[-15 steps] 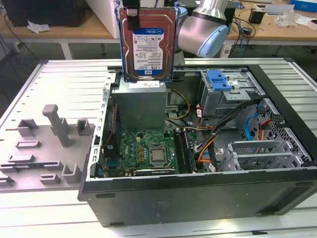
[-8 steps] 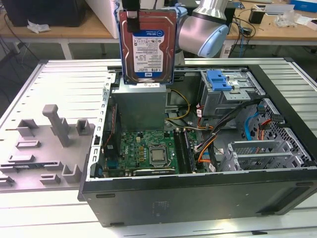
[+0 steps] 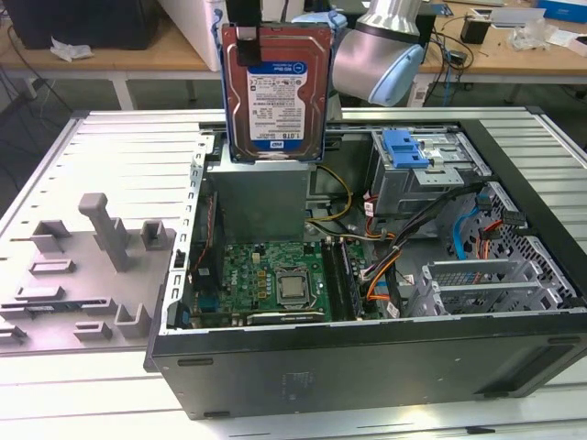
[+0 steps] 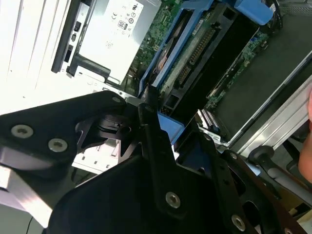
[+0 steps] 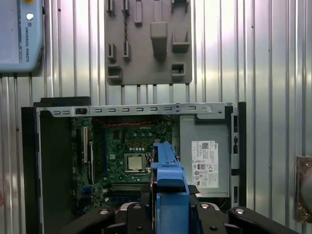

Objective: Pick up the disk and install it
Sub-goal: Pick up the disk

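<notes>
The jaws are clenched on the top edge of the disk [image 3: 275, 92] and hold it in the air, clear of everything under it. In the exterior view the disk hangs upright with its white-and-blue label turned to the camera and the blue frame running along its sides. It is above the open computer case [image 3: 367, 367], over the grey metal box [image 3: 261, 197] at the far side of the case.

In the first wrist view the disk [image 5: 169, 190] is seen edge-on between the black parts of the jaws. Beneath it lies the green motherboard [image 5: 126, 141], and the grey metal box [image 5: 204, 146] with its white sticker is just beside.

In the second wrist view the dark side of the disk [image 4: 192, 53] and its blue frame point down toward the inside of the case.

At the exterior view's right, a blue bracket [image 3: 404, 147] sits on the drive cage, with orange cables [image 3: 381, 270] near it. The case lies on a ribbed metal bench [image 3: 119, 137]. A grey fixture plate [image 3: 83, 266] lies on the bench at the exterior view's left, beside the case.
</notes>
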Motion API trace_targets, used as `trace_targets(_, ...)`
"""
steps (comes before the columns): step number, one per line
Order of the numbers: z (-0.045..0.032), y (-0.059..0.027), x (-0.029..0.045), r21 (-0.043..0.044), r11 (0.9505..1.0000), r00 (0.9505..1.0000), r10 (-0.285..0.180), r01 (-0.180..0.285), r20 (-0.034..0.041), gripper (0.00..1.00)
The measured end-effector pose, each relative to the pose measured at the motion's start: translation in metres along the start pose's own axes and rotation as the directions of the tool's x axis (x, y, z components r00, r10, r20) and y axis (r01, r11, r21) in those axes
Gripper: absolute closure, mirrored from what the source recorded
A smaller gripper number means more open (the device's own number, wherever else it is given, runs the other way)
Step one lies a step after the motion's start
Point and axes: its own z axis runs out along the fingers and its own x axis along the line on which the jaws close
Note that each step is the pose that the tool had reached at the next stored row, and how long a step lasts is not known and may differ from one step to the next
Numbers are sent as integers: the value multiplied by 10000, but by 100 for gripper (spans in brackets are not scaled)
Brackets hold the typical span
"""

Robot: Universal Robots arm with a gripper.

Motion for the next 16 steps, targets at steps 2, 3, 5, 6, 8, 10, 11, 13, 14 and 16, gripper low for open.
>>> trace_targets(2, 4, -12, 60, -1, 10000, 10000, 1, -1, 30, 64)
trace_targets(3, 5, -16, 85, -1, 10000, 10000, 1, -1, 38, 64)
trace_targets(5, 9, -29, 147, -1, 10000, 10000, 0, 0, 53, 64)
trace_targets(6, 11, -35, 179, -1, 10000, 10000, 0, 0, 59, 64)
trace_targets(8, 15, -45, 241, -2, 10000, 10000, 1, -1, 69, 64)
trace_targets(10, 19, -56, 301, -1, 10000, 10000, 0, 0, 76, 64)
trace_targets(11, 22, -61, 345, -1, 10000, 10000, 1, -1, 81, 64)
trace_targets(13, 26, -69, 412, -2, 10000, 10000, 2, -2, 87, 64)
trace_targets(14, 27, -73, 439, -2, 10000, 10000, 1, -1, 90, 64)
trace_targets(16, 33, -84, 527, -1, 10000, 9999, -1, 1, 101, 64)
